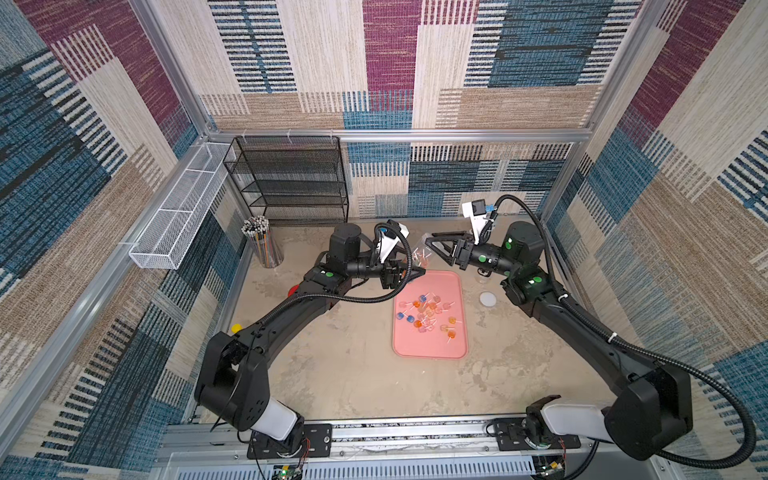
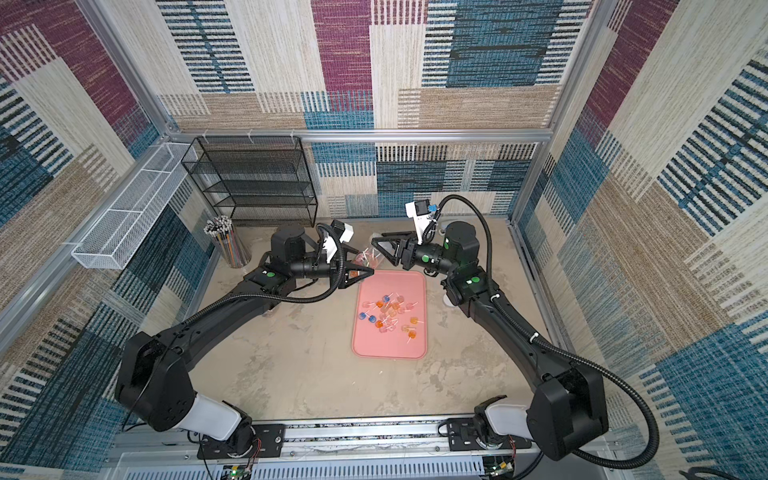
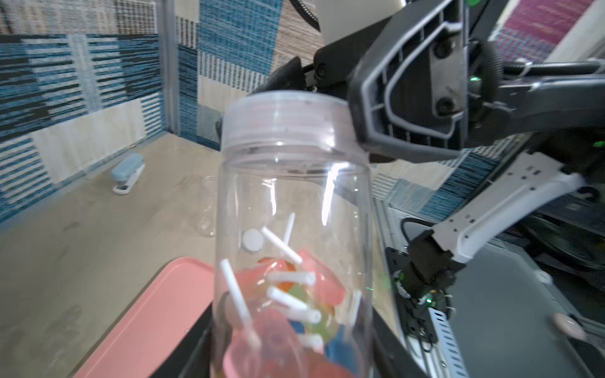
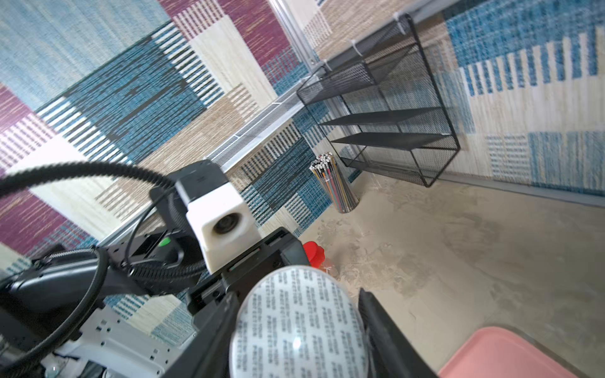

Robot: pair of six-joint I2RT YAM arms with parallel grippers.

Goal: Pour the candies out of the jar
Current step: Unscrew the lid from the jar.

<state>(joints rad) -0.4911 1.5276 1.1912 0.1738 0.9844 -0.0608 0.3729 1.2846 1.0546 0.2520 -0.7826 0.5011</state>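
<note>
The walls on three sides are covered in a woven patchwork textile of blue, maroon, cream and tan blocks, many of them striped. An aluminium frame has posts in the back corners and a horizontal bar along the back wall. A black mesh shelf rack with several tiers stands on the desk against the back wall, toward the left corner. A long white wire basket, divided into compartments, hangs along the left wall's rail. The desk has a mottled beige, stone-like surface. The light is bright and even, with soft shadows.
</note>
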